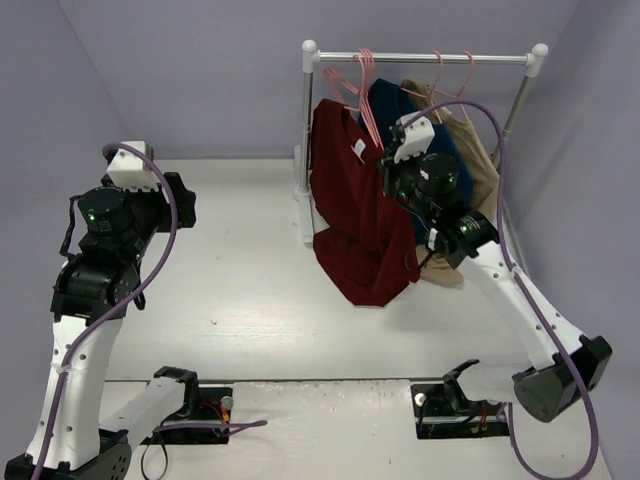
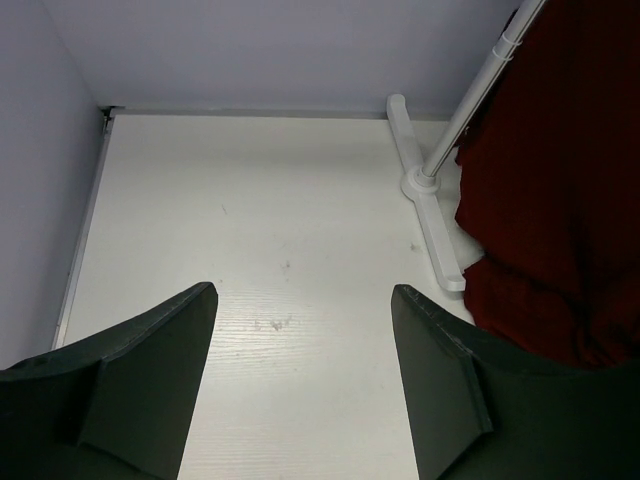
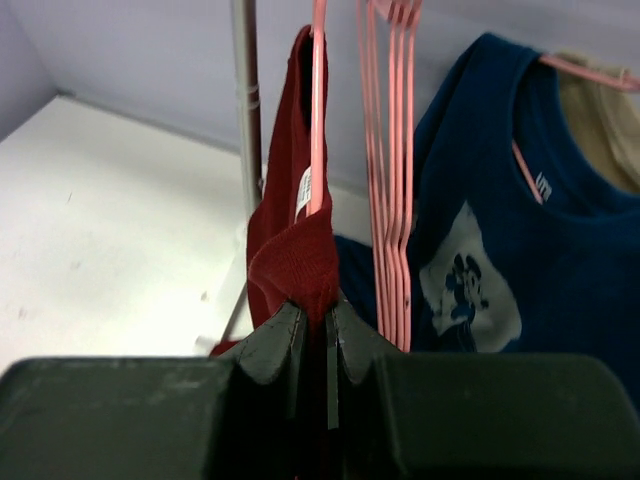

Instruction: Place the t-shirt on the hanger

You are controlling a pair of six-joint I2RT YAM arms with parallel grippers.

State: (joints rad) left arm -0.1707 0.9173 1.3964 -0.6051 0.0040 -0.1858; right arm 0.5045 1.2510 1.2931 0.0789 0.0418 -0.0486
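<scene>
The maroon t-shirt (image 1: 350,220) hangs from the rack's left end, draped down to the table. In the right wrist view its collar (image 3: 295,255) sits on a pink wire hanger (image 3: 318,120). My right gripper (image 3: 318,315) is shut on a fold of the t-shirt just below the hanger; in the top view it sits against the shirt (image 1: 392,160). My left gripper (image 2: 305,300) is open and empty over the bare table, left of the t-shirt (image 2: 560,200); in the top view it is at far left (image 1: 180,200).
A white garment rack (image 1: 425,58) stands at the back with several spare pink hangers (image 3: 390,150), a navy blue shirt (image 3: 510,220) and a tan garment (image 1: 480,150). The rack's post and foot (image 2: 432,200) stand on the table beside the t-shirt. Purple-grey walls surround the table.
</scene>
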